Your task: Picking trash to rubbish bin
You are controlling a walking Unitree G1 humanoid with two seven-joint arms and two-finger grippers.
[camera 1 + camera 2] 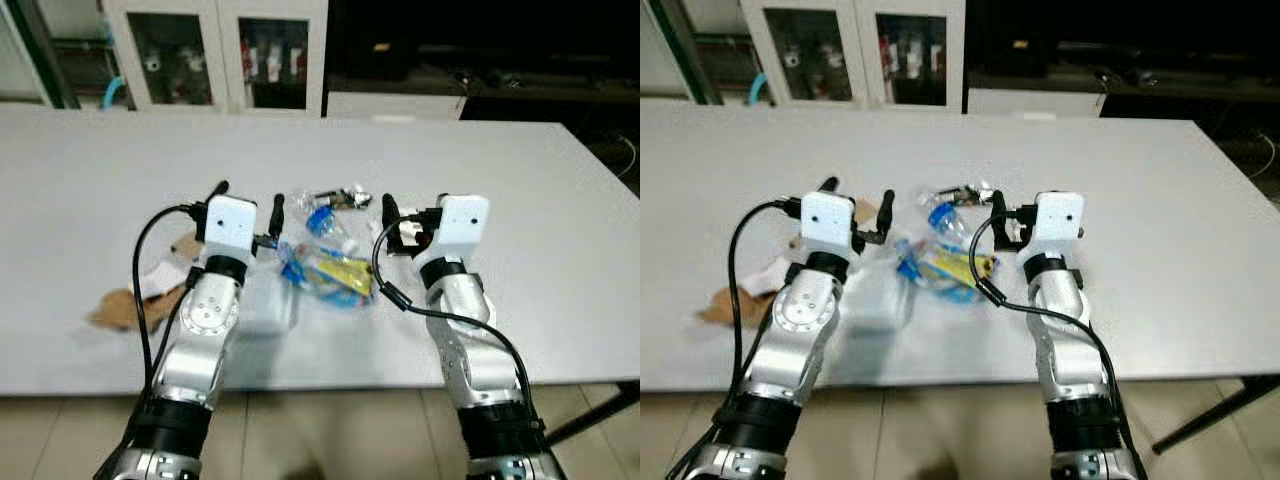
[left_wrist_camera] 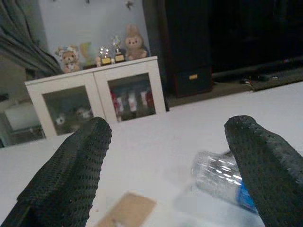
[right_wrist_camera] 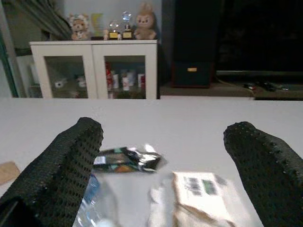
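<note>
A wide white tabletop (image 1: 520,200) spreads before me, and beyond its far edge a white glass-door cabinet (image 1: 215,55) stands against the wall, with plush toys and small trophies (image 3: 113,23) lined along its top. My two silver arms reach in from the near edge, flanking the heap of trash (image 1: 325,250) at the middle of the tabletop. The left gripper (image 1: 250,212) hangs just left of the heap, jaws spread wide and holding nothing; the right gripper (image 1: 400,225) hangs just right of it, jaws likewise parted and empty. Left of the heap, past my left arm, torn brown cardboard (image 1: 125,305) and a scrap of white paper (image 1: 160,275) lie near the tabletop's near edge. Within the heap, a yellow and blue wrapper (image 1: 335,272) lies nearest me, with a crushed clear plastic bottle with a blue label (image 1: 325,222) behind it. At the heap's far side sits a crinkled dark foil wrapper (image 3: 125,160), and beside the right gripper's fingers (image 3: 258,161) rests a white packet printed with a barcode (image 3: 201,191).
</note>
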